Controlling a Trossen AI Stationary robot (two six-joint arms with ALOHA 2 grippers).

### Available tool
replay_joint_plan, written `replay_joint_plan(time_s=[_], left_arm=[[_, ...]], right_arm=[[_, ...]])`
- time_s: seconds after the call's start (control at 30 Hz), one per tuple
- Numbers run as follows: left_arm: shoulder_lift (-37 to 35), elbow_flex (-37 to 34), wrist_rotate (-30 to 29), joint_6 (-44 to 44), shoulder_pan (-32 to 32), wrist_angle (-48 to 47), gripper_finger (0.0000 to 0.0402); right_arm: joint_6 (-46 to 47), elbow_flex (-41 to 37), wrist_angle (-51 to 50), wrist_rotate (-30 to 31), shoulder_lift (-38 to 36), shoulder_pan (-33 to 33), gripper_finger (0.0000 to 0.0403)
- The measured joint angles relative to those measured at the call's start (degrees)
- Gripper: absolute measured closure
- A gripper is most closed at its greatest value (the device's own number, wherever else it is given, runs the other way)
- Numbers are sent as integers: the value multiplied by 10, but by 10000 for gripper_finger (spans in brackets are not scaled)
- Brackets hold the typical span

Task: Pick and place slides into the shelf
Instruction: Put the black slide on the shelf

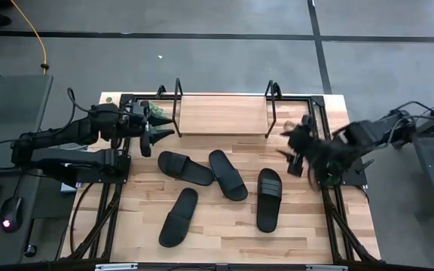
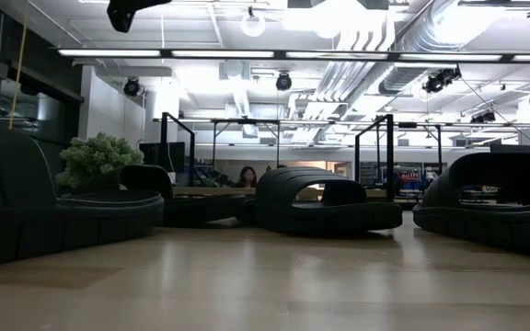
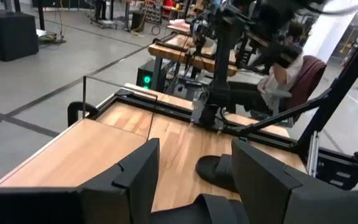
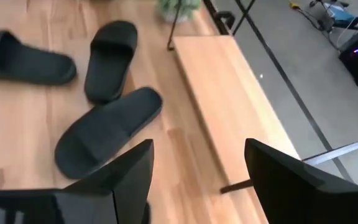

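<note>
Slides point(image 1: 185, 167), four apparently, lie on table point(image 1: 224, 229); one shelf point(image 1: 223, 114) bare

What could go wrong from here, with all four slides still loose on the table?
1. Two slides lie touching near the shelf; grabbing one could drag the other.
2. The shelf's wire end frames stand tall beside the board; a claw carrying a slide could clip one.
3. The open left claw and open right claw both hover near the shelf ends; reaching for the middle slides together risks a collision.
</note>
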Motion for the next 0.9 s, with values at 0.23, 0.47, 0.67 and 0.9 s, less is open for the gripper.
replay_joint_plan(time_s=[0.23, 0.47, 0.67, 0.9], left_arm=[[0, 0, -1, -1, 0, -15, 218], [0, -5, -2, 0, 0, -14, 218], [0, -13, -16, -16, 0, -29, 218], [6, -14, -62, -40, 0, -93, 218]], right_arm=[[165, 1, -99, 29, 98, 104, 160], [330, 1, -209, -2, 212, 166, 160], [380, 12, -211, -28, 288, 195, 160], [395, 36, -209, -39, 362, 213, 160]])
